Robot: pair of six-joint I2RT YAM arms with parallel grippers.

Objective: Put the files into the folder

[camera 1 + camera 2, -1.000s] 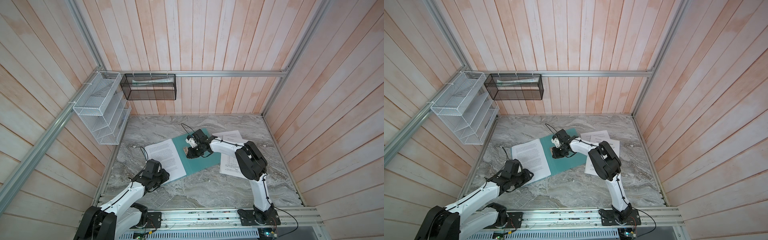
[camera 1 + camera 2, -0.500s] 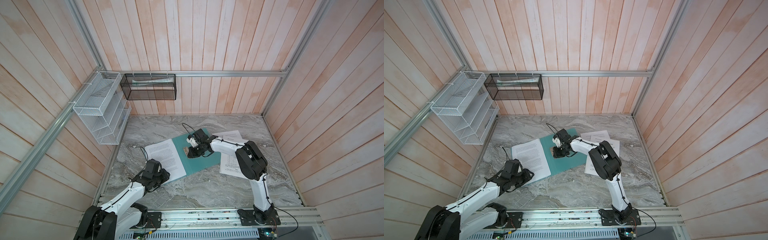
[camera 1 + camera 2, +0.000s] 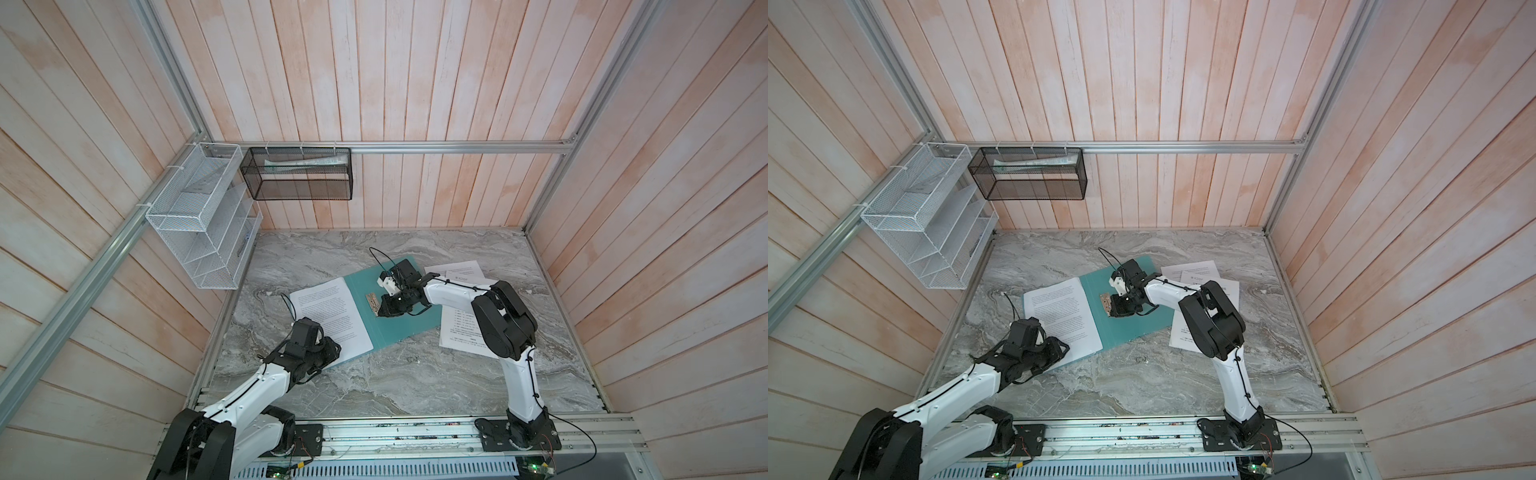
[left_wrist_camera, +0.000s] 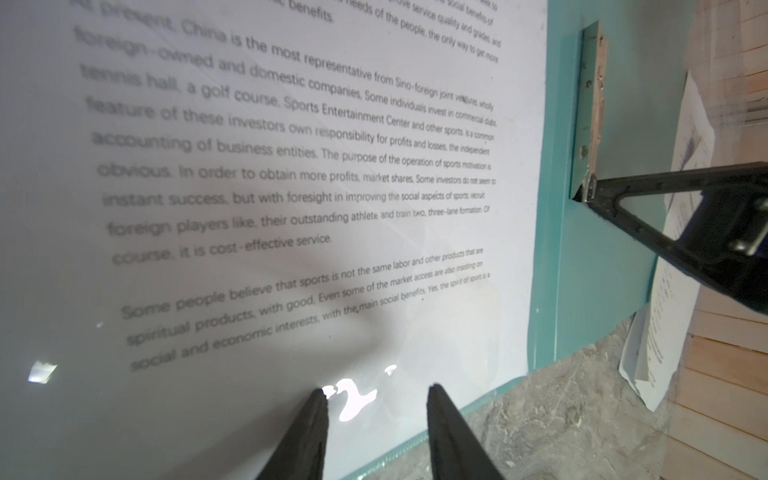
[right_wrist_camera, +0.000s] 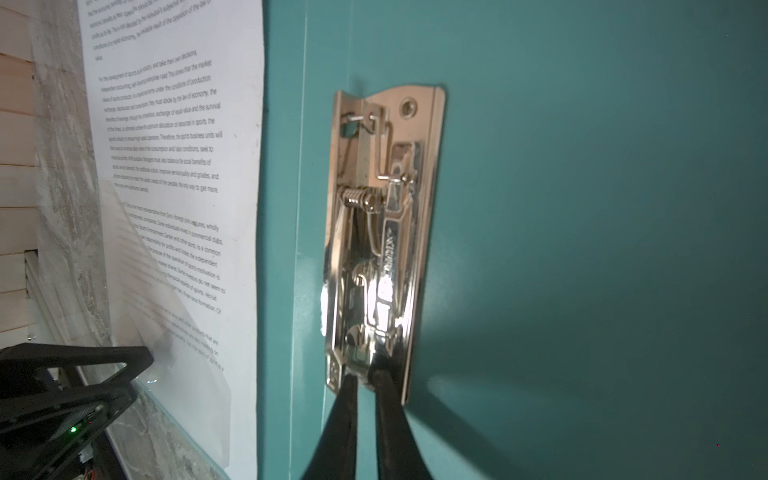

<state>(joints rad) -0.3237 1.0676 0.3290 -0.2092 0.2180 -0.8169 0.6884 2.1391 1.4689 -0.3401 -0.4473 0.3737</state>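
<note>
The teal folder (image 3: 388, 332) (image 3: 1133, 328) lies open on the marble table. A printed sheet (image 3: 328, 311) (image 4: 291, 166) (image 5: 174, 124) covers its left half under a glossy clear film. More files (image 3: 457, 336) (image 3: 1187, 272) lie loose at the folder's right edge, partly under the right arm. My right gripper (image 3: 379, 311) (image 5: 365, 374) is shut on the near end of the metal clip (image 5: 382, 232) (image 4: 592, 104) by the spine. My left gripper (image 3: 332, 353) (image 4: 376, 392) is open, its tips resting on the film at the folder's near left corner.
A white wire-mesh rack (image 3: 199, 224) hangs on the left wall. A black mesh basket (image 3: 297, 174) with a pale roll inside hangs on the back wall. Wooden walls close in three sides. The arms' mounting rail (image 3: 395, 432) runs along the front edge.
</note>
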